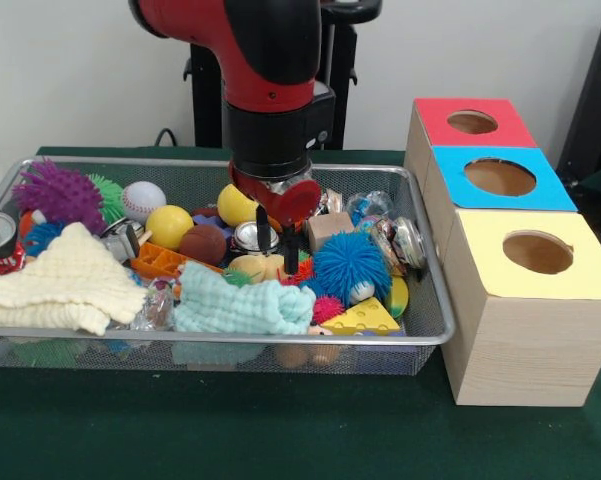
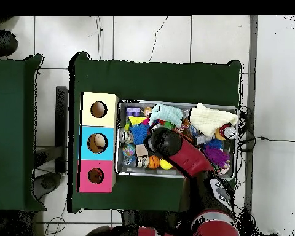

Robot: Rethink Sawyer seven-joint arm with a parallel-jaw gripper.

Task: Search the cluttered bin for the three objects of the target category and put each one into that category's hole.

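Observation:
The wire mesh bin [image 1: 220, 338] lies on the green table, full of mixed items. It also shows in the overhead view [image 2: 118, 157]. My gripper [image 1: 277, 258] hangs over the bin's middle, its two dark fingers apart and empty. The tips are just above a silver can [image 1: 250, 236] and a tan toy [image 1: 260, 266]. In the overhead view the gripper's black body hides its fingers. Three wooden boxes stand beside the bin, each with a round hole: red top [image 1: 473, 122], blue top [image 1: 500, 177], yellow top [image 1: 537, 252].
In the bin lie a purple spiky ball [image 1: 58, 193], a baseball [image 1: 142, 200], a yellow ball [image 1: 169, 226], a brown ball [image 1: 203, 243], a blue fuzzy ball [image 1: 350, 266], a cheese wedge [image 1: 363, 318], a teal cloth [image 1: 242, 305] and a cream cloth [image 1: 65, 280].

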